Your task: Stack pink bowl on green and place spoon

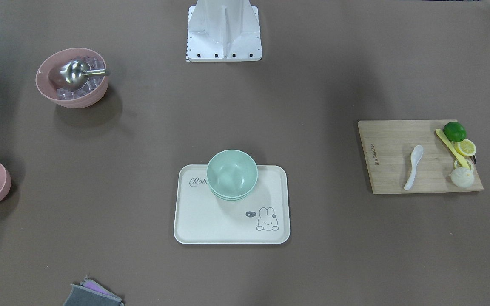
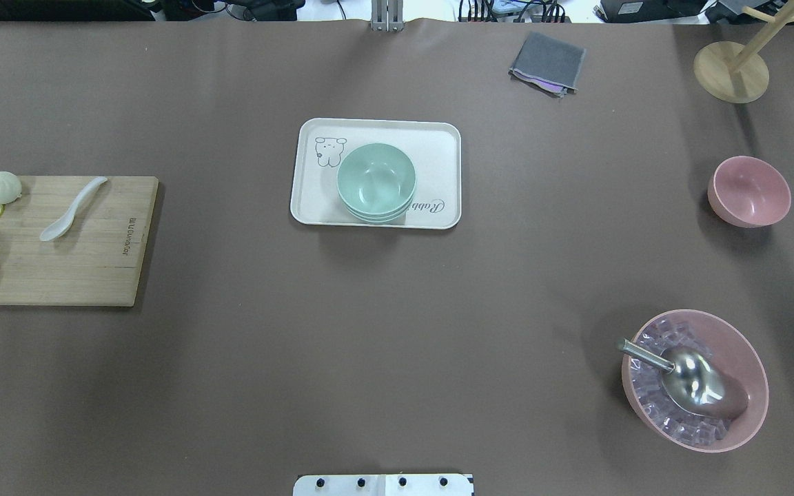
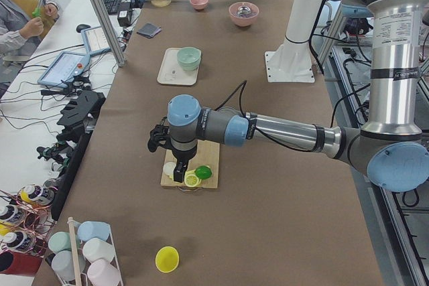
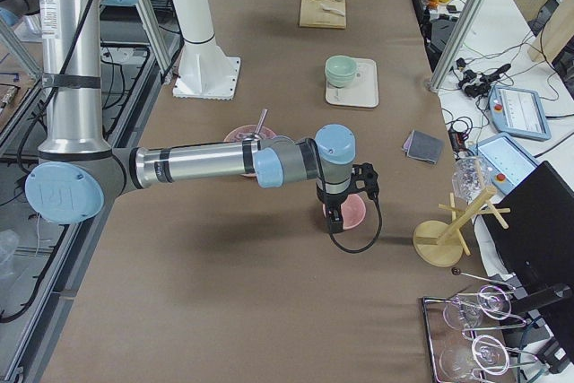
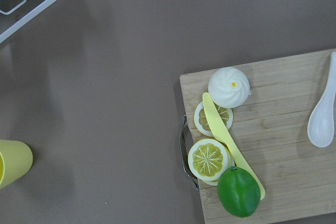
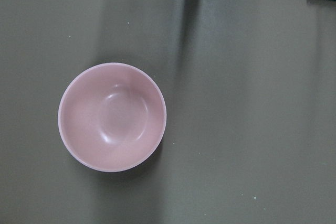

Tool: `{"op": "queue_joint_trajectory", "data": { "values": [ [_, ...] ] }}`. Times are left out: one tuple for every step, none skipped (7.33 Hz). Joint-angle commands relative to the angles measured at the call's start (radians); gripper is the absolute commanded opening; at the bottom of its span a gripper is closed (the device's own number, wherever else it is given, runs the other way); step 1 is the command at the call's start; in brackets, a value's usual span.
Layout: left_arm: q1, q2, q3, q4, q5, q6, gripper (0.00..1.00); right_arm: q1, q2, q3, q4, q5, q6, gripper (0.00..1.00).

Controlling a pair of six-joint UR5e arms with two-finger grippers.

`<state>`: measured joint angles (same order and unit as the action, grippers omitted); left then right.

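The small pink bowl [image 2: 748,191] sits upright and empty on the table at the far right; it shows in the right wrist view [image 6: 112,116]. Stacked green bowls [image 2: 375,180] stand on a cream rabbit tray [image 2: 438,148] at mid table. A white spoon [image 2: 72,209] lies on a wooden cutting board [image 2: 73,269] at the left, also in the left wrist view [image 5: 323,114]. My left gripper [image 3: 179,173] hangs over the board's outer end. My right gripper [image 4: 334,219] hangs over the pink bowl. Neither touches anything; I cannot tell whether they are open or shut.
A large pink bowl [image 2: 693,379] holds ice cubes and a metal scoop at the near right. A lime [image 5: 239,191], lemon slices, a yellow knife and a bun [image 5: 229,86] lie on the board. A grey cloth [image 2: 547,63] and a wooden stand [image 2: 731,69] are at the far side.
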<state>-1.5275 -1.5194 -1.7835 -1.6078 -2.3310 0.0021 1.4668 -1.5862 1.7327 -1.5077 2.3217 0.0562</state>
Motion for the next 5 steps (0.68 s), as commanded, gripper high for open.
{"op": "queue_joint_trajectory", "data": {
  "values": [
    [0.0,0.008,-0.01,0.003,-0.033,0.006,0.98,0.012,0.107,0.005,-0.212,-0.071,-0.136,1.0],
    [0.001,0.014,0.015,-0.006,-0.086,0.003,0.98,0.018,0.103,0.014,-0.21,-0.071,-0.127,1.0],
    [-0.002,0.016,0.032,-0.012,-0.105,0.006,0.98,0.017,0.109,0.011,-0.206,-0.073,-0.127,1.0],
    [-0.002,0.015,0.016,-0.011,-0.126,0.003,0.98,0.017,0.109,0.013,-0.206,-0.073,-0.127,1.0],
    [0.0,0.015,0.024,-0.011,-0.125,0.003,0.98,0.017,0.103,0.013,-0.206,-0.07,-0.125,1.0]
  ]
}}
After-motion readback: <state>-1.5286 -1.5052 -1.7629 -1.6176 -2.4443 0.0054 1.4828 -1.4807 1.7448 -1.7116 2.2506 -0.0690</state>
